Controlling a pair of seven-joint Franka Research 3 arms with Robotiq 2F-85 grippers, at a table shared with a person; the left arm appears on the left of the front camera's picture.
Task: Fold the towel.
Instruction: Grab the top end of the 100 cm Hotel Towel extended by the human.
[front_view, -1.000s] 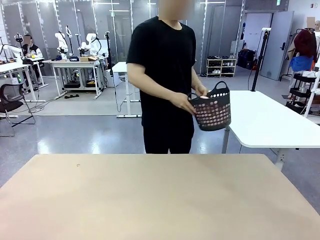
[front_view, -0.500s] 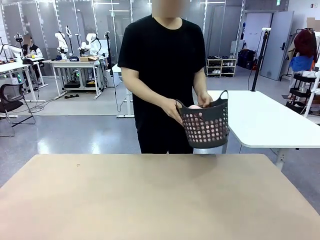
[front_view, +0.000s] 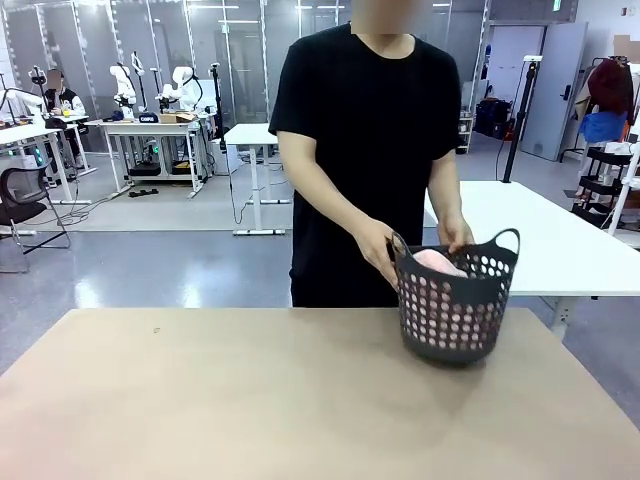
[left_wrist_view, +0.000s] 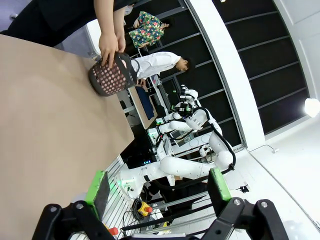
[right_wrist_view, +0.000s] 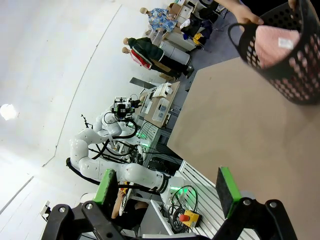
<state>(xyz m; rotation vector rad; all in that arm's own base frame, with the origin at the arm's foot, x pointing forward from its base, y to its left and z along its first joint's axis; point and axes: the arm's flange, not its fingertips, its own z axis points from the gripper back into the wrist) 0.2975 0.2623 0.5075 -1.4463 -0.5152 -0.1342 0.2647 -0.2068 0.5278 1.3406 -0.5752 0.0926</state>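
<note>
At the far right of the table (front_view: 250, 400) I see the dark perforated basket (front_view: 455, 320), apparently set down on the top, though I cannot be sure it touches. Bunched inside it lies the pink towel (front_view: 435, 262), peeking over the rim and through the holes. A person (front_view: 365, 150) grips the rim with both hands (front_view: 378, 247). My left gripper (left_wrist_view: 158, 185) and right gripper (right_wrist_view: 166, 185) both hang released, jaws wide apart, holding nothing, well away from the basket.
</note>
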